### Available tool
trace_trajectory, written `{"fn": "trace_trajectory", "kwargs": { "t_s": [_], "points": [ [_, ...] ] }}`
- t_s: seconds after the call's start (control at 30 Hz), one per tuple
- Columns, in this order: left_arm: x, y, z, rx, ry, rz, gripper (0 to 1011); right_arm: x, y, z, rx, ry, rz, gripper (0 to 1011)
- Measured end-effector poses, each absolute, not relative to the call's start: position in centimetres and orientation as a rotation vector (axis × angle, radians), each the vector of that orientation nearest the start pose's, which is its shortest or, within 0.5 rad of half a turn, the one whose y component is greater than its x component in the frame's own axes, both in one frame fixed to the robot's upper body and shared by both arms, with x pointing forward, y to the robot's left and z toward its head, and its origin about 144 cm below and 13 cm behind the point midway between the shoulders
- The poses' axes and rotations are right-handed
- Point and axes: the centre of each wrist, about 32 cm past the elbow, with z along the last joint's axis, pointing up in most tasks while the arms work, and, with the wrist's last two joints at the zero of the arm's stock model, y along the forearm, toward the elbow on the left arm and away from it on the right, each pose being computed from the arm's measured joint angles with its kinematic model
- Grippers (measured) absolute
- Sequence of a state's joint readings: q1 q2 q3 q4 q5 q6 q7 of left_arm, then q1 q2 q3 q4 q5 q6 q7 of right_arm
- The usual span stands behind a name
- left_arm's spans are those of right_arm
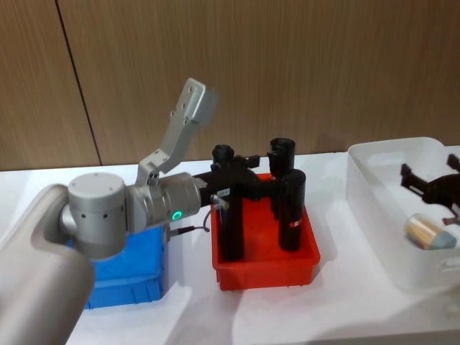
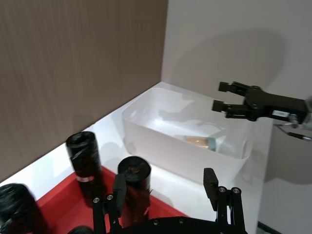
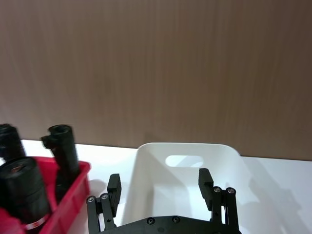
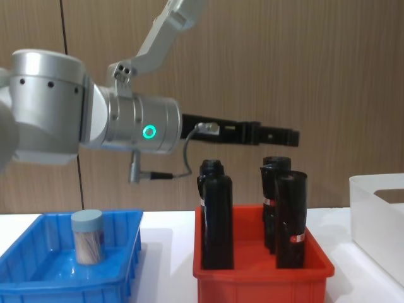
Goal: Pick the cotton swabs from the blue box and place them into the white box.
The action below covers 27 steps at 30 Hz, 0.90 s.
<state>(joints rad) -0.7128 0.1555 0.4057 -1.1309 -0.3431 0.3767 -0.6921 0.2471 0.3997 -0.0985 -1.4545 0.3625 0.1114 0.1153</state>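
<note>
1. Blue box (image 4: 63,291), nearest, on the left; glossy plastic, sloped sides, rolled rim; one swab jar (image 4: 87,238) upright inside, a clear cylinder with a pale blue round lid.
2. Red bin (image 4: 262,284) near it, same shape; tall matte black bottles (image 4: 216,214) upright inside; left gripper (image 2: 165,187) above them, fingers spread, holding nothing.
3. White box (image 1: 374,215) on the right; translucent, straight-walled; second swab jar (image 1: 430,231) lying on its side inside; right gripper (image 3: 160,184) above it, released, empty.
4. Brown wood-grain wall (image 1: 287,65) behind.
</note>
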Motion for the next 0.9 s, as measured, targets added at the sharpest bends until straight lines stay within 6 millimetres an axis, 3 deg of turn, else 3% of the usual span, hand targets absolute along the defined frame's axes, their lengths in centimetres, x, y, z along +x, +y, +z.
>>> {"fn": "trace_trajectory", "kwargs": {
  "t_s": [0.9],
  "points": [
    [56.0,19.5,123.0,0.141,-0.090,0.909,1003,45.1,-24.4,118.9,0.016,-0.074,-1.244,1002]
  ]
}}
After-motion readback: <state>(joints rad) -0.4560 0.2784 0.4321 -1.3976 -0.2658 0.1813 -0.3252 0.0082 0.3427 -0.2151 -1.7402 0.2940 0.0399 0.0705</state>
